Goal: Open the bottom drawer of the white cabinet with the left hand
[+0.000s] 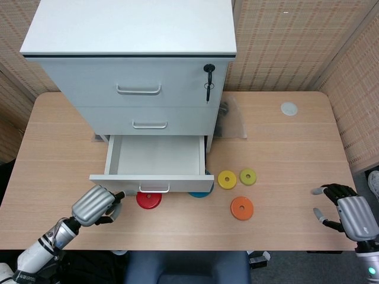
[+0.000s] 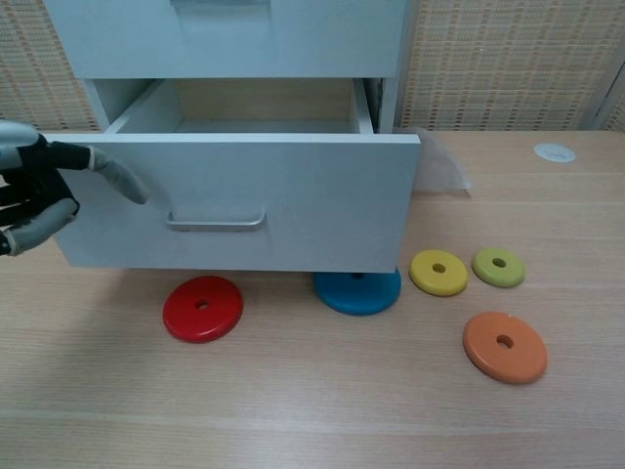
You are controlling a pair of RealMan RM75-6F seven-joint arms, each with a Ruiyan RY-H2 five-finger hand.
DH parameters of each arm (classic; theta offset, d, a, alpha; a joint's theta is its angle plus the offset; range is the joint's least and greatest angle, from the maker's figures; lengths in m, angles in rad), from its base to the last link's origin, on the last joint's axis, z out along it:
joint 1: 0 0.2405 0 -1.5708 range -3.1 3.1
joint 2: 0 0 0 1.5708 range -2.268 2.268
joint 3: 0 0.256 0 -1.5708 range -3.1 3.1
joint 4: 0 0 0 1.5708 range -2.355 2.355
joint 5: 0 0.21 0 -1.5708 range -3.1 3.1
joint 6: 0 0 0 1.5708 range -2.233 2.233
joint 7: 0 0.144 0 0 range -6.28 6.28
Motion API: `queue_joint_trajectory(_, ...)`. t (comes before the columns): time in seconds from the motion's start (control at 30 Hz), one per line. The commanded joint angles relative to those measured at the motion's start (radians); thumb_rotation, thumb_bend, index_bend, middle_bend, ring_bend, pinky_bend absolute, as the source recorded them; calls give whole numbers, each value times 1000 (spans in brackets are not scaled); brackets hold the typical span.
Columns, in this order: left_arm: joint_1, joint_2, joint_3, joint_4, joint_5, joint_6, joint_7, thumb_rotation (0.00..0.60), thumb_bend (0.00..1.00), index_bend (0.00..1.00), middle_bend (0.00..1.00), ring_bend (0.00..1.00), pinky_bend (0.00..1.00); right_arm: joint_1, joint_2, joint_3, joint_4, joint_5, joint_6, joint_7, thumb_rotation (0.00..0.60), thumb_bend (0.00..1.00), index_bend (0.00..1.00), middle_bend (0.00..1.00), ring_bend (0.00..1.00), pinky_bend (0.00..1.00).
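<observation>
Hovering metallic left hand [image 1: 95, 205] holding nothing, fingers apart, boxy white bottom drawer [image 1: 153, 176] open, flat red disc [image 1: 148, 199].

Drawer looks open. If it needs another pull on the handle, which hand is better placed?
Left. The left hand sits just left of the bottom drawer, near its handle. The right hand is at the table's far right edge, beyond the discs.

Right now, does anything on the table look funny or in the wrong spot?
Yes, a little. The open bottom drawer sticks out over the blue disc, so part of the disc is tucked under its front. The red disc lies just in front of it. Nothing looks spilled or broken.
</observation>
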Motion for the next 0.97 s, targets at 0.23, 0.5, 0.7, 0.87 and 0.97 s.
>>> queue_joint_trajectory(0.23, 196, 28, 16, 72, -126, 179, 55, 600, 674, 376, 707, 664, 883, 6, -6, 2, 8, 5, -14, 17, 600, 274, 375, 379, 285, 291)
queue_joint_trajectory(0.5, 330, -86, -35, 216, -222, 330, 120, 600, 511, 378, 600, 549, 609, 20, -3, 1, 6, -1, -32, 19, 600, 262, 375, 379, 285, 291)
queue_joint_trajectory(0.7, 372, -147, -67, 297, -265, 360, 175, 600, 511, 308, 453, 412, 449, 23, -2, 1, 2, -4, -33, 14, 600, 262, 375, 379, 285, 291)
queue_joint_trajectory(0.87, 383, -167, -79, 311, -268, 352, 198, 600, 510, 307, 448, 410, 447, 16, -11, 0, 5, 3, -27, 10, 600, 262, 375, 379, 285, 291)
queue_joint_trajectory(0.97, 388, -176, -88, 308, -261, 357, 205, 600, 511, 309, 448, 410, 446, 13, -15, 0, 7, 8, -27, 9, 600, 262, 375, 379, 285, 291)
